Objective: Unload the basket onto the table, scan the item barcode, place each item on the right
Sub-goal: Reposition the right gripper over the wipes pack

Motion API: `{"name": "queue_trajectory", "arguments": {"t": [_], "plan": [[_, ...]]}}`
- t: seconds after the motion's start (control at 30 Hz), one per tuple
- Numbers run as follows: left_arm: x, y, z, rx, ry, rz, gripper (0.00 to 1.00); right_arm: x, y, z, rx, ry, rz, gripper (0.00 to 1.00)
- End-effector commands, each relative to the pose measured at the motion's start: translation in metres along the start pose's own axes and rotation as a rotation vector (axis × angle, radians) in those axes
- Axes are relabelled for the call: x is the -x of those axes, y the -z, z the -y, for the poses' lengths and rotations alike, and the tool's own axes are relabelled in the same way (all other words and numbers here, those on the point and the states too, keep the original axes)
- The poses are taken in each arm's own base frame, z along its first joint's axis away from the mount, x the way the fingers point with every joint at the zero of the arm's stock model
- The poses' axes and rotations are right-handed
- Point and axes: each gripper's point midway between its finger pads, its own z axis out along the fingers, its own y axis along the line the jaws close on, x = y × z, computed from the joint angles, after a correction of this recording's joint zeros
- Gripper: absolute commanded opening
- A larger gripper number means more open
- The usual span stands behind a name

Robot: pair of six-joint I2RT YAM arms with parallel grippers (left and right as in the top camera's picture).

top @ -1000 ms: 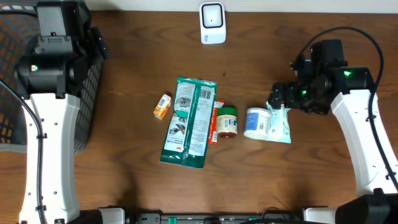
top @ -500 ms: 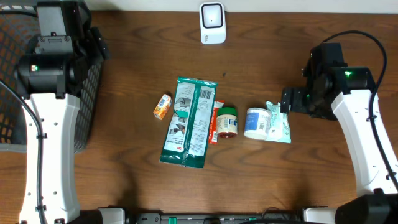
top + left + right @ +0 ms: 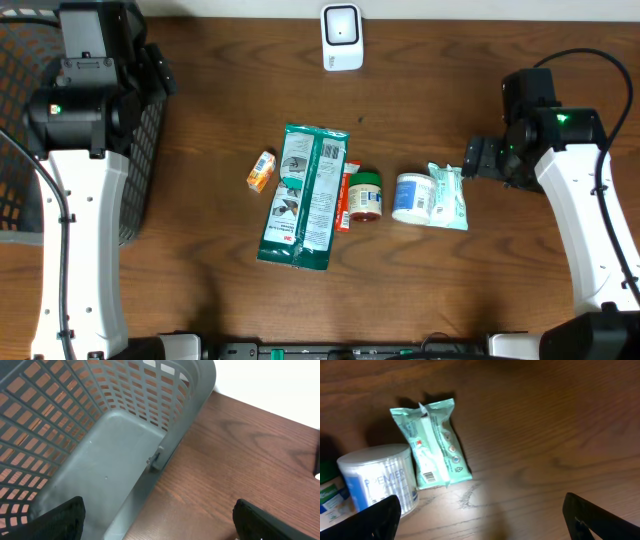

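- Hovering just to the right of the mint-green pouch [image 3: 432, 442], the right gripper [image 3: 481, 505] had its jaws spread wide and held nothing. The pick-up step looked not yet made.
- The pouch lay flat on the table [image 3: 430, 90], its left edge against the white tub [image 3: 412, 197]. The scanner [image 3: 342, 37] sat well apart at the table's far edge.
- The next move likely called for coming down over the pouch's free right side and closing across its width. The pouch could then be lifted and carried to face the scanner.
- Bare wood lay open to the right of the pouch and between it and the scanner, while the tub crowded the left side.
- The left gripper [image 3: 157, 510] hung spread and empty over the basket [image 3: 100, 390], well clear of the work.
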Motion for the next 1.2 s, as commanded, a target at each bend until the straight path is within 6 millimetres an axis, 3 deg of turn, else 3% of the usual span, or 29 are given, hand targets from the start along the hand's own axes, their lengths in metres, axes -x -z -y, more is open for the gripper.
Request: {"name": "queue_trajectory", "arguments": {"t": [0.0, 0.37, 0.8, 1.17], "plan": [[0.003, 0.001, -0.004, 0.017, 0.007, 0.01, 0.9, -0.006, -0.002, -0.004, 0.038, -0.013, -0.03, 0.99], [0.003, 0.001, -0.004, 0.017, 0.007, 0.01, 0.9, -0.026, -0.018, -0.011, 0.071, -0.008, -0.103, 0.99], [0.003, 0.001, -0.004, 0.018, 0.007, 0.01, 0.9, -0.028, -0.033, -0.024, 0.132, -0.011, -0.098, 0.99], [0.003, 0.001, -0.004, 0.018, 0.007, 0.01, 0.9, -0.024, -0.032, -0.028, 0.158, 0.0, -0.085, 0.99]]}}
